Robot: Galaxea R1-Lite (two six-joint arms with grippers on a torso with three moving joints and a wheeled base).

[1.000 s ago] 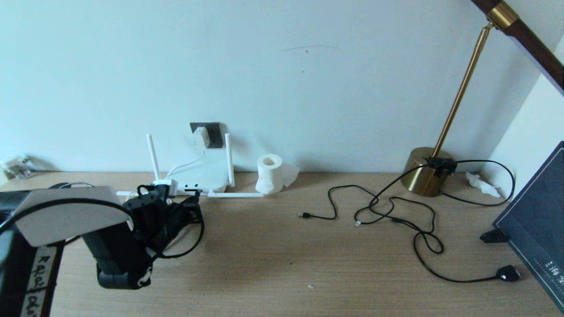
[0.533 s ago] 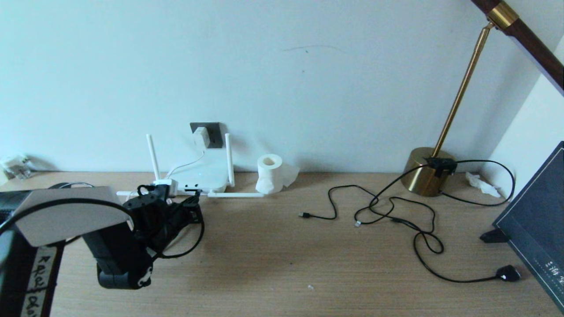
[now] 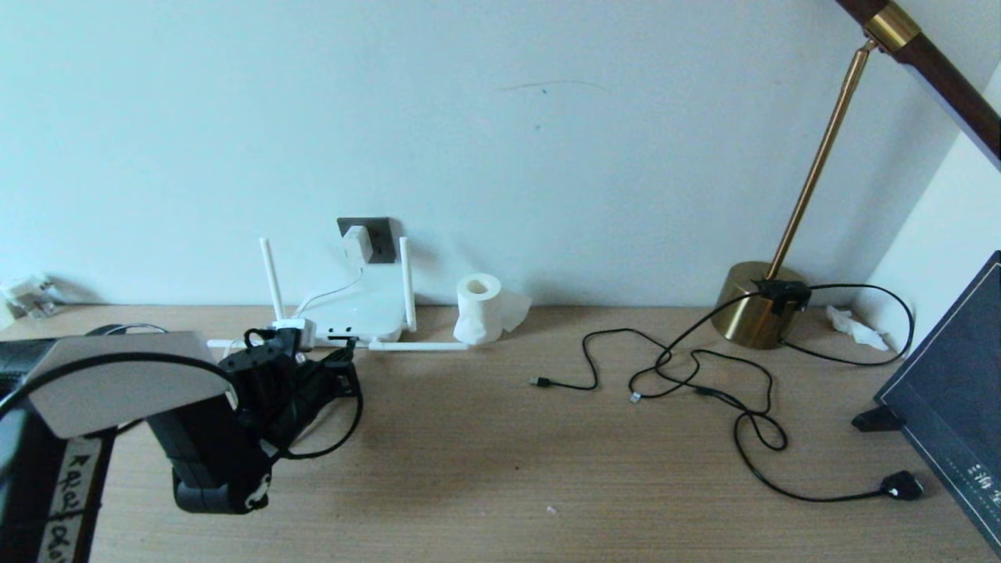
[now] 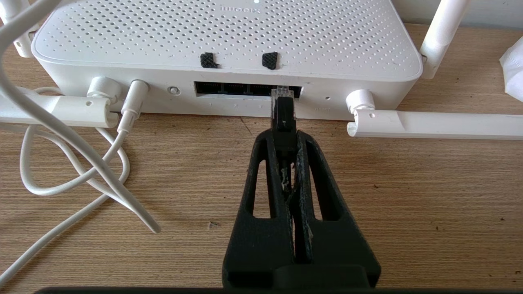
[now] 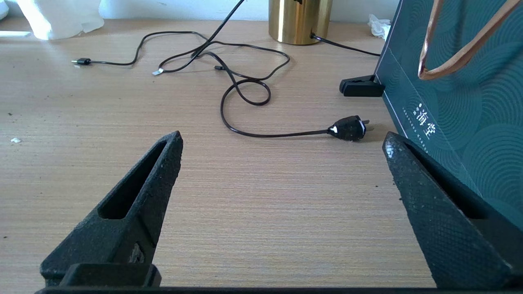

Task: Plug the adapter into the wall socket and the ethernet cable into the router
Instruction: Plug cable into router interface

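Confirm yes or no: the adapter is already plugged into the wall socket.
Yes, in the head view the white adapter sits on the dark wall socket, its white cord running down to the router.

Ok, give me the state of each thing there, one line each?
adapter: plugged into the wall socket.
ethernet cable: plug tip at the router port, not clearly seated.
left pincer: shut on the cable plug.
right pincer: open, holding nothing.
lamp plug: unplugged, lying on the desk.
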